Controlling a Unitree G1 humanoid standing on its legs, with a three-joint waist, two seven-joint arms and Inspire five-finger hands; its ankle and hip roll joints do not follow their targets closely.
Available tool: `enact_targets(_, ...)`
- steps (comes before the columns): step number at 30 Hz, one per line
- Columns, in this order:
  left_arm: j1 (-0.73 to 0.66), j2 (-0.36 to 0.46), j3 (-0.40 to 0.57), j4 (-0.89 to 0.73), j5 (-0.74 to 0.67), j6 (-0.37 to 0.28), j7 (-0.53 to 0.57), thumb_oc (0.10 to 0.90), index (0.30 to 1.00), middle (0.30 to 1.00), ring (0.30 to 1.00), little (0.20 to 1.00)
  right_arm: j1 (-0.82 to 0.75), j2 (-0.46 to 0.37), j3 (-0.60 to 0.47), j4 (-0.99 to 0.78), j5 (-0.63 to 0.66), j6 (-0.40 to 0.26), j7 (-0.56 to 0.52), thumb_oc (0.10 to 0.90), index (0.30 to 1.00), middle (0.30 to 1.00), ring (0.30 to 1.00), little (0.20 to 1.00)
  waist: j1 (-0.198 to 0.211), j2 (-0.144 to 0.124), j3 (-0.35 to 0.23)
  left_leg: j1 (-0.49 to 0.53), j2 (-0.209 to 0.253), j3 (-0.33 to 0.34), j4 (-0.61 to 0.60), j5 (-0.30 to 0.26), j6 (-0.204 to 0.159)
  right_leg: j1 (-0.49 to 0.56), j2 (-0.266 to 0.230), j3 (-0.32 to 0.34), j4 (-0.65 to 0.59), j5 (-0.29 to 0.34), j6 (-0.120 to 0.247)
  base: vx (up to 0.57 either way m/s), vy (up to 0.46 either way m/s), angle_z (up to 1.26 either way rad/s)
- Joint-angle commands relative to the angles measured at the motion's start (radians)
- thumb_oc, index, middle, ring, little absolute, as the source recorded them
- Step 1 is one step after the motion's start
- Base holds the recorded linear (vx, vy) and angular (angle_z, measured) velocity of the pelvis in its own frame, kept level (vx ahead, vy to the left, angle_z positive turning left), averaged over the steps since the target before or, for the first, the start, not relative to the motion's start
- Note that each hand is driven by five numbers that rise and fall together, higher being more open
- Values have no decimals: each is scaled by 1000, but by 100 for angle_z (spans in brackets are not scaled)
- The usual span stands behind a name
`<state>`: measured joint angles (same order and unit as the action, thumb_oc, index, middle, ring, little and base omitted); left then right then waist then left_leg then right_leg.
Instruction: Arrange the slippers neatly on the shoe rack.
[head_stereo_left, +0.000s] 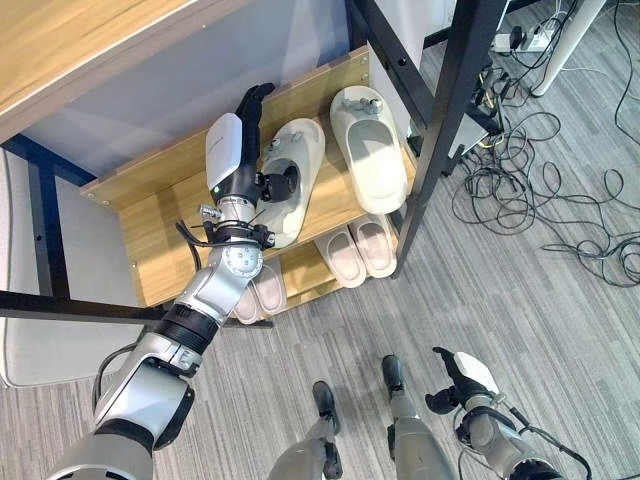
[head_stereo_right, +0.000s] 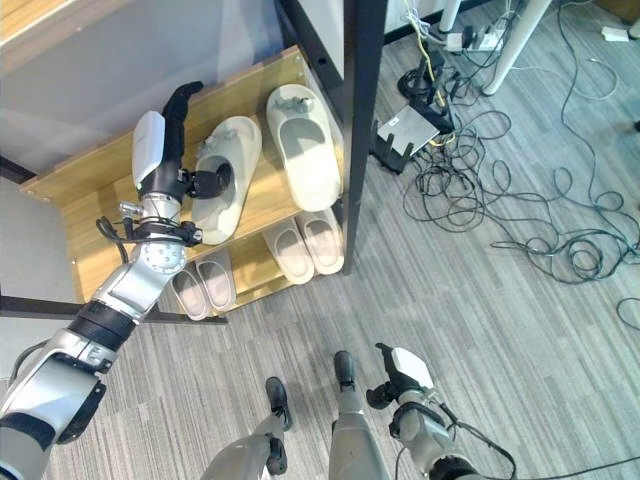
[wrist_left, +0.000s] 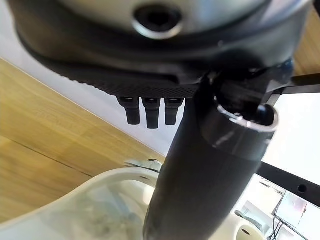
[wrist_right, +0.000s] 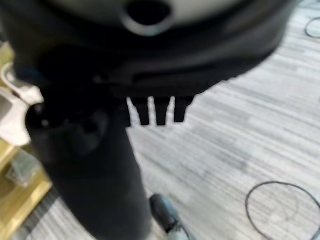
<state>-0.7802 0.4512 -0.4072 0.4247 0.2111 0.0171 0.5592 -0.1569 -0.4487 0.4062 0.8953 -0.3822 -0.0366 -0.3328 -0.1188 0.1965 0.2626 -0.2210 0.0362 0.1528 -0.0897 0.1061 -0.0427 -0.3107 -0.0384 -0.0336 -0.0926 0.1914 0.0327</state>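
Slipper (head_stereo_left: 288, 180): pale moulded foam, likely light, springy, smooth; best gripped at the strap edge. Left hand (head_stereo_left: 237, 150) over it, fingers straight, apparently holding nothing.

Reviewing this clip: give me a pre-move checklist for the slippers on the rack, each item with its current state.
1. Left robot hand at the left cream slipper, thumb inside its opening: ok.
2. Firm grasp on that slipper: not ok; the fingers extend past it over the shelf.
3. Left cream slipper parallel with the right cream slipper: not ok; it sits angled, toe turned inward.
4. Right cream slipper fully on the upper shelf: ok.
5. Two small pairs on the lower shelf: ok; each pair sits side by side.
6. Right robot hand away from the rack, over the floor: ok.
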Motion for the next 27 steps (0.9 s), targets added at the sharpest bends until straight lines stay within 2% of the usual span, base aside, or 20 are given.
enact_targets(1, -38, 11, 79, -28, 53, -60, 46, 800, 900, 900, 900, 900, 47, 22, 20, 21, 14, -12, -34, 800, 900, 900, 900, 900, 39, -39, -105, -10, -4, -77, 2, -56, -34, 24, -56, -60, 5, -147, 82, 0, 0, 0)
enact_targets(10, 38, 7, 101, -78, 61, -68, 34, 800, 900, 900, 900, 900, 39, 40, 17, 47, 16, -4, -30, 800, 900, 900, 900, 900, 57, -49, -126, -5, -8, -87, 2, -57, -32, 36, -60, -68, 5, -147, 82, -4, 4, 4)
enact_targets(13, 79, -6, 124, -104, 22, -85, 29, 800, 900, 900, 900, 900, 33, 50, 17, 59, 18, 2, -28, 800, 900, 900, 900, 900, 64, -54, -134, -4, -12, -91, 2, -56, -30, 40, -62, -74, 5, -146, 80, -21, 8, 10)
enact_targets(14, 105, -27, 143, -112, -38, -104, 22, 800, 900, 900, 900, 900, 31, 55, 14, 65, 20, 7, -27, 800, 900, 900, 900, 900, 69, -56, -137, -2, -14, -93, 2, -55, -30, 43, -62, -75, 5, -145, 80, -15, 3, 4)
enact_targets(17, 136, -44, 154, -122, -99, -121, 5, 800, 900, 900, 900, 900, 26, 61, 16, 71, 22, 12, -24, 800, 900, 900, 900, 900, 73, -58, -142, 1, -14, -95, 2, -54, -29, 49, -63, -79, 5, -146, 78, -7, 2, 10)
enact_targets(22, 230, -108, 162, -156, -350, -186, -84, 800, 900, 900, 900, 900, 0, 81, 14, 99, 35, 32, -13, 800, 900, 900, 900, 900, 85, -65, -159, 18, -14, -104, 2, -53, -27, 70, -65, -93, 5, -149, 76, 3, -3, 5)
enact_targets(27, 279, -131, 130, -168, -392, -186, -128, 800, 900, 900, 900, 900, -19, 97, 23, 129, 43, 43, -9, 800, 900, 900, 900, 900, 94, -71, -168, 24, -16, -109, 2, -52, -27, 81, -67, -100, 5, -152, 75, 0, -4, 1)
